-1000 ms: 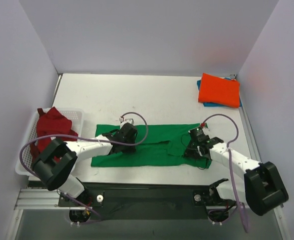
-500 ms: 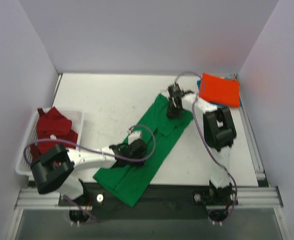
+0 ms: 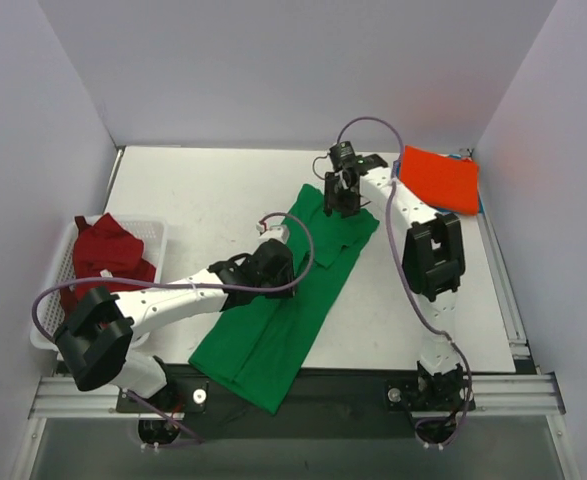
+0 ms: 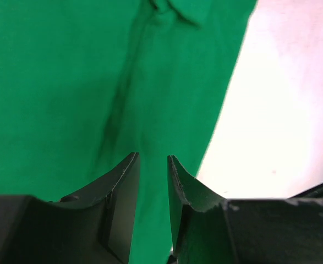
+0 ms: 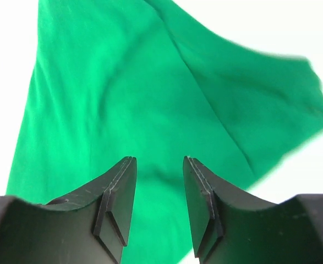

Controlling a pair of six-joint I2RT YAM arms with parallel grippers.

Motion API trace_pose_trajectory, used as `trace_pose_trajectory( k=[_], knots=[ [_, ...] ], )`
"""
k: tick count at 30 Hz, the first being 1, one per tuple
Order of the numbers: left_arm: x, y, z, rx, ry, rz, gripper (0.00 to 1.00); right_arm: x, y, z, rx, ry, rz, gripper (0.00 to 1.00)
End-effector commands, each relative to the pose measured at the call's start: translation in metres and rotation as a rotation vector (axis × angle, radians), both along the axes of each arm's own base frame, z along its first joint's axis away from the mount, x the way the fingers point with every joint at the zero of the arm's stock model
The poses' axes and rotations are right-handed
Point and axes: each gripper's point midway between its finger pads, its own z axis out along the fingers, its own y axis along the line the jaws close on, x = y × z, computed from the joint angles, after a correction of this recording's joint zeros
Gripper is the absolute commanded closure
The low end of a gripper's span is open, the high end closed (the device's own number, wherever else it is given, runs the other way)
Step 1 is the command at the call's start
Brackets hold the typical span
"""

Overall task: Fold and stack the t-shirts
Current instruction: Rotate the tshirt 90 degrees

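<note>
Green t-shirt (image 3: 273, 330) lies diagonally beneath left end effector (image 4: 153, 159) and right end effector (image 5: 158, 160).

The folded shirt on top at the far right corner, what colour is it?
Bright orange-red. The folded shirt shows best in the top external view.

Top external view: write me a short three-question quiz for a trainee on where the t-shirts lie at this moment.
1. What lies in the white basket?
2. True or false: the green t-shirt lies wholly on the table.
3. The orange-red t-shirt is: A in the basket; B folded at the table's far right corner; C under the green t-shirt.
Key: 1 the dark red t-shirt; 2 false, its near end hangs over the table's near edge; 3 B.
</note>
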Motion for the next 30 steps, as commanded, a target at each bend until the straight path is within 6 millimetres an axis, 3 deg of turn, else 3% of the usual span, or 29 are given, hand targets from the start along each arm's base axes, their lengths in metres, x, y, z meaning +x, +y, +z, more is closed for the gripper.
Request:
trace_pose_trajectory(
  k=[1, 2, 3, 4, 6, 7, 12, 16, 18, 23, 25, 26, 27, 28, 29, 30],
  knots=[
    [-0.008, 0.027, -0.001, 0.107, -0.021, -0.064, 0.62, -0.035, -0.018, 0.053, 0.02, -0.026, -0.068, 0.6],
    [-0.013, 0.026, -0.003, 0.102, -0.01, -0.095, 0.62, -0.043, -0.02, 0.062, 0.042, -0.038, -0.102, 0.61],
    [-0.017, 0.029, -0.008, 0.112, -0.002, -0.115, 0.63, -0.047, -0.017, 0.058, 0.057, -0.046, -0.108, 0.63],
    [-0.022, 0.031, -0.012, 0.128, 0.006, -0.144, 0.63, -0.062, -0.022, 0.04, 0.048, -0.004, -0.114, 0.63],
    [-0.042, 0.026, -0.019, 0.127, 0.022, -0.216, 0.64, -0.068, -0.019, 0.038, 0.096, -0.027, -0.141, 0.71],
    [-0.047, 0.025, -0.021, 0.129, 0.02, -0.234, 0.63, -0.079, -0.022, 0.026, 0.095, -0.003, -0.148, 0.73],
    [-0.073, 0.026, -0.043, 0.144, 0.081, -0.252, 0.66, -0.079, -0.023, -0.005, 0.083, 0.043, -0.17, 0.89],
    [-0.086, 0.022, -0.056, 0.137, 0.112, -0.25, 0.69, -0.076, -0.034, -0.04, 0.037, 0.109, -0.198, 0.91],
    [-0.088, 0.022, -0.063, 0.141, 0.129, -0.242, 0.71, -0.068, -0.036, -0.046, 0.037, 0.115, -0.201, 0.92],
    [-0.079, 0.001, -0.065, 0.072, 0.15, -0.201, 0.71, -0.044, -0.04, -0.067, 0.036, 0.151, -0.184, 0.93],
    [-0.067, -0.014, -0.059, 0.034, 0.151, -0.171, 0.71, -0.02, -0.041, -0.059, 0.051, 0.12, -0.181, 0.92],
    [-0.059, -0.018, -0.062, 0.027, 0.163, -0.153, 0.71, -0.019, -0.042, -0.069, 0.041, 0.152, -0.163, 0.92],
    [-0.049, -0.031, -0.053, -0.021, 0.157, -0.132, 0.71, -0.01, -0.045, -0.069, 0.053, 0.151, -0.162, 0.92],
    [-0.043, -0.037, -0.051, -0.042, 0.158, -0.119, 0.71, 0.008, -0.04, -0.059, 0.076, 0.112, -0.15, 0.91],
    [-0.038, -0.044, -0.057, -0.051, 0.167, -0.117, 0.71, 0.012, -0.042, -0.071, 0.072, 0.136, -0.149, 0.9],
    [-0.021, -0.06, -0.043, -0.107, 0.136, -0.106, 0.71, 0.02, -0.044, -0.071, 0.084, 0.132, -0.138, 0.89]
  ],
)
